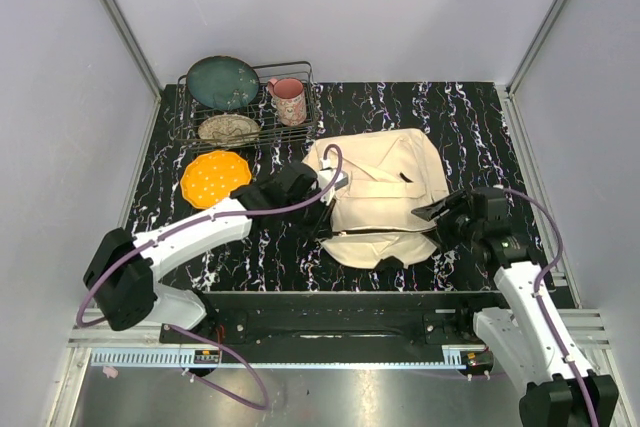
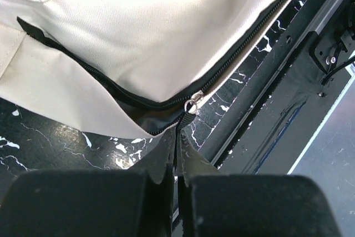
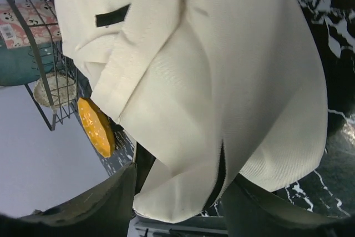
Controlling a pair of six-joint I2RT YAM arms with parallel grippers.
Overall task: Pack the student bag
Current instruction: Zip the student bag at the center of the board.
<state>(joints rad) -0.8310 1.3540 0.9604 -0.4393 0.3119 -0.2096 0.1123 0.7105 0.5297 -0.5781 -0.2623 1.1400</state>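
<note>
Canvas fills the middle of the overhead view: the large cream canvas student bag (image 1: pixel 385 182) lies flat on the black marbled tabletop (image 1: pixel 470 122), right of centre. My left hand (image 1: pixel 322 199) is at its left edge and my right hand (image 1: pixel 432 212) at its near right corner. Behind stands a wire rack (image 1: pixel 296 65) of crockery, with a round orange plate (image 1: pixel 214 178) just in front of it. Nothing I would pack lies outside the bag.

My left wrist camera shows what the overhead view hides. My left hand (image 2: pixel 177 154) is clenched on the black pull tab (image 2: pixel 187 119) hanging from the silver zipper slider (image 2: pixel 192 104). The teeth are joined towards the upper right and gape to the left over dark lining. I judge the zip about half run, and I cannot tell what is inside.

My right wrist camera shows my right hand (image 3: pixel 183 203) released. Its fingers (image 3: pixel 105 198) are spread wide either side of the bag's near edge and pinch nothing. The zip is partly in sight here.
</note>
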